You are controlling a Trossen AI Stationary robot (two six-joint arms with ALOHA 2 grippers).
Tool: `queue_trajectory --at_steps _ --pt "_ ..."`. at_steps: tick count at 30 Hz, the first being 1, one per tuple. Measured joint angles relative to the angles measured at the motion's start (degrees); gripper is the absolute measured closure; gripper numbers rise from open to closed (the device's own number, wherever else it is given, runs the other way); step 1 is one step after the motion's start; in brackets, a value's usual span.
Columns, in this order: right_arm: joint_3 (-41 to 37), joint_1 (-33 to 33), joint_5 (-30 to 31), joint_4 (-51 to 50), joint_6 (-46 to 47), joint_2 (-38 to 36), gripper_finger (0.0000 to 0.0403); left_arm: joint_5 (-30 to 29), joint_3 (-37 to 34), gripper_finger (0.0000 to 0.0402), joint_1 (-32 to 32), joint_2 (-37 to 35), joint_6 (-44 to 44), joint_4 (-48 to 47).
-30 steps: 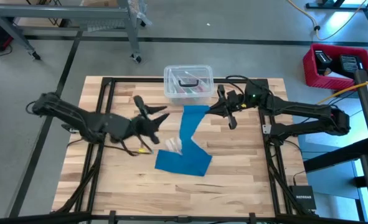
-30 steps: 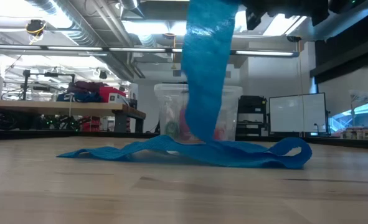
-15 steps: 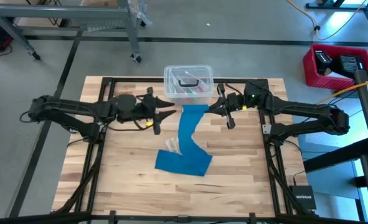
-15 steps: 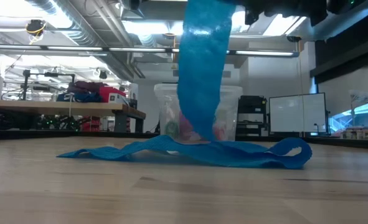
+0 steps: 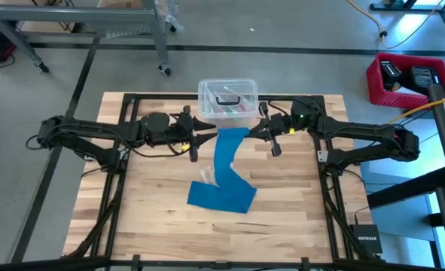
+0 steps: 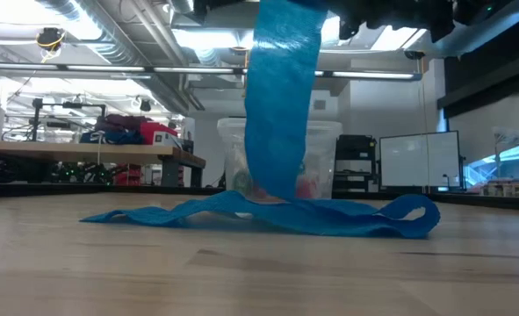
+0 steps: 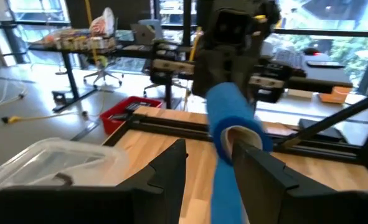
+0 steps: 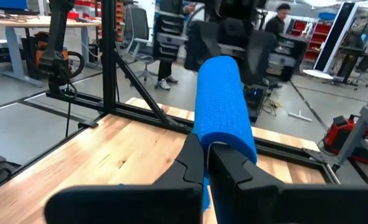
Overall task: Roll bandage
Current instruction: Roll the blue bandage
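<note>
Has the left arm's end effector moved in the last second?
Yes. The left end effector swung away from the table's middle toward the clear box, ending beside the raised bandage.

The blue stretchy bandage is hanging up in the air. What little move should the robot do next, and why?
Probably close the open left hand on the free end of the partly rolled blue stretchy fabric bandage. The shut right hand already pinches the roll's other end, and the left fingers straddle the roll without gripping. The tail lies loose on the wooden table.

Bandage runs from heap at table centre up to 12 o'clock, btwn left gripper & right gripper. Lidded box beyond.
</note>
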Motion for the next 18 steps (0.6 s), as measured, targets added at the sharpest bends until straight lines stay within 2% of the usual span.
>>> queue_trajectory --at_steps 18 --pt "-0.1 -0.1 1.1 0.2 -0.9 0.9 0.0394 1.3 0.0 0.0279 0.9 1.6 -3.1 0.4"
